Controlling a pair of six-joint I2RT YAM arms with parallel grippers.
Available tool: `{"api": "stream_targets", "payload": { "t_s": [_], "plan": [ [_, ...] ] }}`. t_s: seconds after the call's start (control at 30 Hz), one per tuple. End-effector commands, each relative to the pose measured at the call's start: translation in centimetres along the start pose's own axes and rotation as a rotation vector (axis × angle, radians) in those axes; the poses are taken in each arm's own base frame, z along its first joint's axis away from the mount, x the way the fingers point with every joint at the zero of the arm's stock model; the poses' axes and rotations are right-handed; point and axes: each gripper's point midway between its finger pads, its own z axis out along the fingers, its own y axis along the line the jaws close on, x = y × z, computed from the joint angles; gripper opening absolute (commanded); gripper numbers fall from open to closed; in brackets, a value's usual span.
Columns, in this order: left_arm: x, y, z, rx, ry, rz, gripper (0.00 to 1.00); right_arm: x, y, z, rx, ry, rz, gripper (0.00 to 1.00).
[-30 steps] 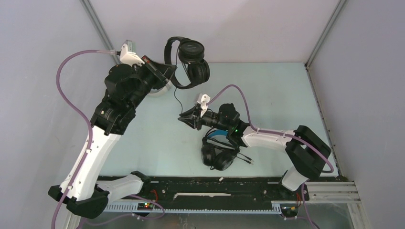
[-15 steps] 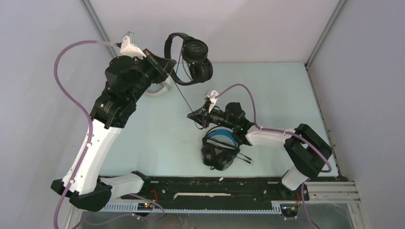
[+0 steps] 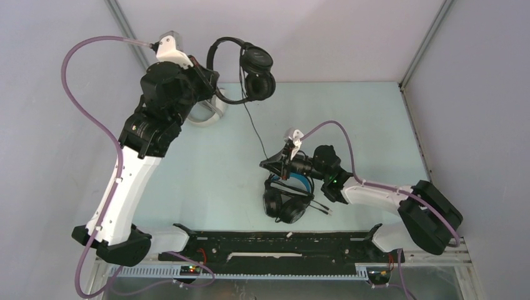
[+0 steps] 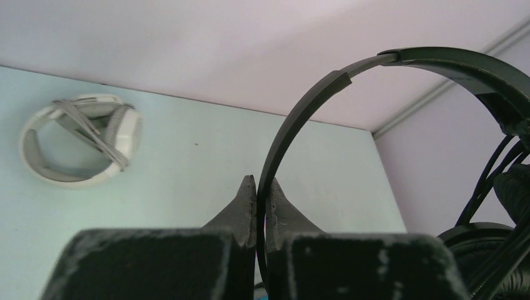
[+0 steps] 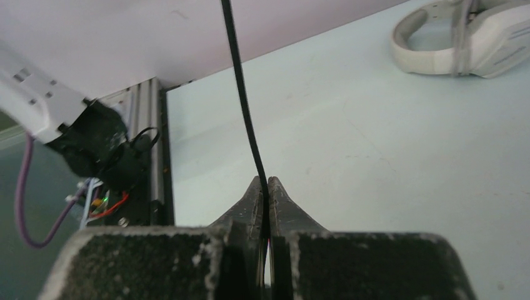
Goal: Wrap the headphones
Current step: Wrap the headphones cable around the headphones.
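My left gripper [image 3: 211, 83] is raised at the back left and shut on the headband of the small thin black headphones [image 3: 255, 70]. They hang in the air, and the band [image 4: 294, 119] runs between the closed jaws of this gripper [image 4: 261, 184]. Their thin black cord [image 3: 253, 132] runs down, nearly taut, to my right gripper [image 3: 267, 164], which is shut on it [image 5: 240, 94] low over the table [image 5: 264, 182]. The bulky black headphones with the blue-lined headband [image 3: 285, 201] lie just under the right wrist. The white-grey headphones [image 3: 209, 114] lie at the back left, cord wound round them [image 4: 81, 137].
Grey walls enclose the pale table [image 3: 206, 181] at the back and both sides. A black rail [image 3: 275, 240] with the arm bases runs along the near edge. The right wrist view shows the white-grey pair [image 5: 462, 37] and the left arm's base [image 5: 94, 150].
My right gripper has moved right and towards the near edge with the cord, pulling it longer and straighter. My left gripper has lifted the thin black headphones slightly up and left.
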Motion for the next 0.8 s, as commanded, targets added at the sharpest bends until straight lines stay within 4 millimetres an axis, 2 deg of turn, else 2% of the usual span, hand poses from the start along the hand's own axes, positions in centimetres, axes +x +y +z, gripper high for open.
{"api": "stream_targets", "payload": {
  "t_s": [0.0,0.07,0.13,0.23,0.37,0.43,0.5,0.67,0.77],
  "plan": [
    [-5.3,0.6,-1.0,-0.054,-0.173,0.008,0.0,0.2,3.7,-1.5,-0.095,0.031,-0.015,0.0],
    [-5.2,0.4,-1.2,-0.034,-0.163,-0.003,0.0,0.3,3.6,-2.0,-0.073,0.026,-0.012,0.0],
    [-5.2,-0.1,-1.4,-0.004,-0.157,-0.018,0.0,0.5,2.6,-2.3,-0.029,0.023,-0.005,0.0],
    [-4.8,-1.3,-1.9,0.069,-0.124,-0.012,0.0,0.7,0.6,-2.7,0.039,0.027,0.032,0.0],
    [-2.7,-2.9,-3.2,0.203,-0.039,0.079,0.0,-0.3,-2.4,-3.7,0.147,-0.002,0.089,0.0],
    [-1.1,-3.2,-3.8,0.263,0.01,0.157,0.0,-1.0,-3.4,-4.5,0.189,-0.019,0.138,0.0],
    [0.9,-2.4,-4.4,0.288,0.069,0.256,0.0,-2.1,-4.2,-5.3,0.222,-0.035,0.152,0.0],
    [6.4,1.1,-4.1,0.247,0.236,0.433,0.0,-4.7,-3.5,-7.1,0.226,-0.055,0.021,0.0],
    [9.4,1.0,-4.0,0.33,0.334,0.479,0.0,-6.6,-3.4,-8.3,0.26,-0.067,0.008,0.0]
  ]
}}
